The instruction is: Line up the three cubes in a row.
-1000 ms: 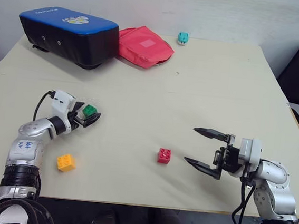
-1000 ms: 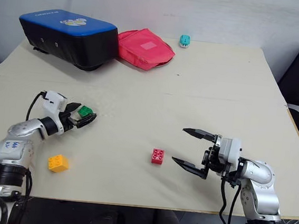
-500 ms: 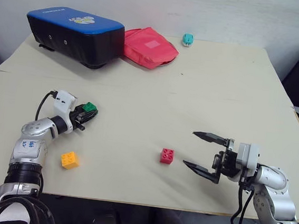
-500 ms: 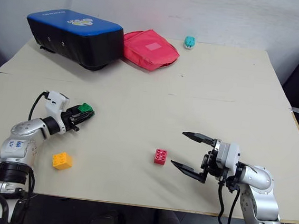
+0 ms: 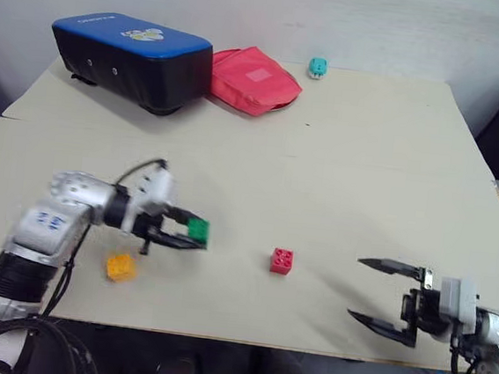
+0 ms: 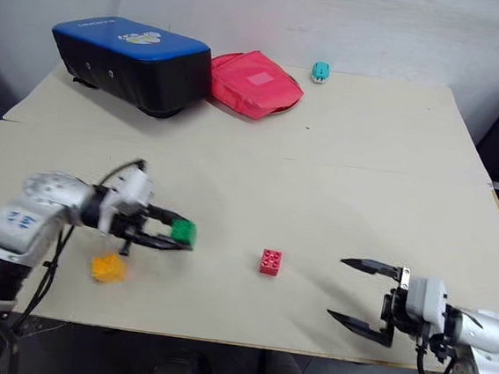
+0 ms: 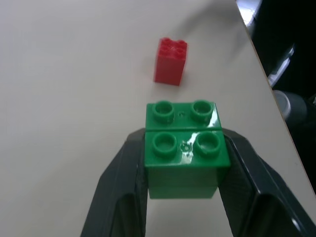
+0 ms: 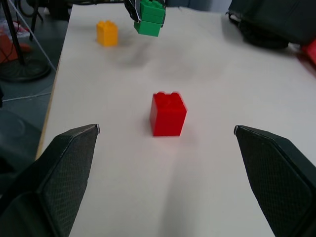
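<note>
While the right pincer [image 5: 384, 294] waits at the lower right of the frame with its two black fingers spread wide and nothing between them, the left pincer [image 5: 194, 235] at lower centre-left is clamped on the green cube [image 5: 198, 229], carried just clear of the bench [image 5: 347, 179]. In the left wrist view the fingers [image 7: 122, 182] press the cube's two side faces, studs up.

Nearest the front edge lies the orange-yellow cube [image 5: 120, 266], at lower left, just below and left of the loaded pincer. A little farther in and to the right sits the red cube [image 5: 281, 261], roughly midway between the two pincers.

The relation that matters: from the held green cube, the red one lies to the right and slightly lower in the frame, with open bench between them; the left wrist view shows it straight ahead of the fingers. The left arm, already loaded, looks the better placed to set green beside red, and orange-yellow would then need bringing right to join the row.

Far back rest a blue and black case [image 5: 128, 56] at upper left, a red pouch [image 5: 254, 80] near upper centre and a small teal toy [image 5: 317, 66] right of centre.
</note>
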`<state>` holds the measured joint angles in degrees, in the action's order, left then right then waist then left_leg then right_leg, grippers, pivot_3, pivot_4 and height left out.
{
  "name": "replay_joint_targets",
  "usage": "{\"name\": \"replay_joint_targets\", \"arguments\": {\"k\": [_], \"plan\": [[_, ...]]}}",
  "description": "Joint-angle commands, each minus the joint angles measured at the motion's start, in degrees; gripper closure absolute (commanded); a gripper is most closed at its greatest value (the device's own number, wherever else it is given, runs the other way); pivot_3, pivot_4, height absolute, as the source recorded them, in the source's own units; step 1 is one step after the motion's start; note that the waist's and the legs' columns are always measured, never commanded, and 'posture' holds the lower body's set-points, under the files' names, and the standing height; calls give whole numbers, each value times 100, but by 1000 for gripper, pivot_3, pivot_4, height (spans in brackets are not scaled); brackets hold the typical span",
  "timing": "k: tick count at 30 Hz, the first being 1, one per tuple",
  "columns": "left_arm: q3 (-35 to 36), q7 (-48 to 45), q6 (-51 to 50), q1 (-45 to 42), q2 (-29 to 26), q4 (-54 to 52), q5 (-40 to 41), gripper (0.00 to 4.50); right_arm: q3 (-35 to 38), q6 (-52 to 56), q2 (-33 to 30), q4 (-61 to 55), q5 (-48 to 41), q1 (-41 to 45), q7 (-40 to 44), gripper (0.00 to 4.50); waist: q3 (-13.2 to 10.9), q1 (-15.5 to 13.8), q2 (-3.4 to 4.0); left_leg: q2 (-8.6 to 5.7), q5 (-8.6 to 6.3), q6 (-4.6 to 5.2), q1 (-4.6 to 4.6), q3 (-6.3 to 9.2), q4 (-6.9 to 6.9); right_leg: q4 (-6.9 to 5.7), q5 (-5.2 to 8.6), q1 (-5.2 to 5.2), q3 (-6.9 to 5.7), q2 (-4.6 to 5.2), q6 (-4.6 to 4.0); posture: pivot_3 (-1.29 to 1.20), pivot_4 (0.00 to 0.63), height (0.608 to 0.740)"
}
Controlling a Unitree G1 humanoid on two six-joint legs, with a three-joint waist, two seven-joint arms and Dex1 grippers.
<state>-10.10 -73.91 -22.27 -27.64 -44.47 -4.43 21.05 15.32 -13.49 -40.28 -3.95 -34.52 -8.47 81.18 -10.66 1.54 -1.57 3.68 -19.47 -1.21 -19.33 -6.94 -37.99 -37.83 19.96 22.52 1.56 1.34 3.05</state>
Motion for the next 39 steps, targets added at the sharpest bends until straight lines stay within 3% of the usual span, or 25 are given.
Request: {"name": "replay_joint_targets", "arguments": {"k": [1,8,20,26,34,39], "plan": [[-352,485,-34,-112,493,-103,-326,2982,220,-61,25,-210,-130,-71,-99,0,0,22,0,0,0,0,3,-7,0,-2,-3,1,10,-2,5,0,150,740],[-794,769,630,-57,876,446,-1071,2982,240,-82,127,-510,-97,-193,-372,0,-1,12,0,6,0,-7,9,-1,0,-4,-4,8,41,-28,7,0,150,740],[-720,681,1170,20,777,741,-1249,2982,138,17,125,-620,-121,-200,-497,0,0,8,0,5,-1,-5,11,-1,-1,-5,-5,6,40,-23,8,0,150,740],[-722,591,1257,-56,794,871,-1191,2982,97,-167,151,-370,-147,-279,-79,0,0,8,0,5,-1,-4,13,-1,-2,-6,-5,5,40,-23,8,0,150,740],[-374,535,1170,-121,787,568,-901,515,107,-371,253,64,-112,-125,140,0,0,5,0,5,-1,-4,11,-1,-3,-7,-5,6,39,-23,8,0,150,740],[-250,242,1112,-62,651,268,-713,515,-17,-319,279,95,-55,19,108,0,0,10,0,6,-1,-4,11,-1,-3,-7,-5,6,39,-23,8,0,150,740]]}}
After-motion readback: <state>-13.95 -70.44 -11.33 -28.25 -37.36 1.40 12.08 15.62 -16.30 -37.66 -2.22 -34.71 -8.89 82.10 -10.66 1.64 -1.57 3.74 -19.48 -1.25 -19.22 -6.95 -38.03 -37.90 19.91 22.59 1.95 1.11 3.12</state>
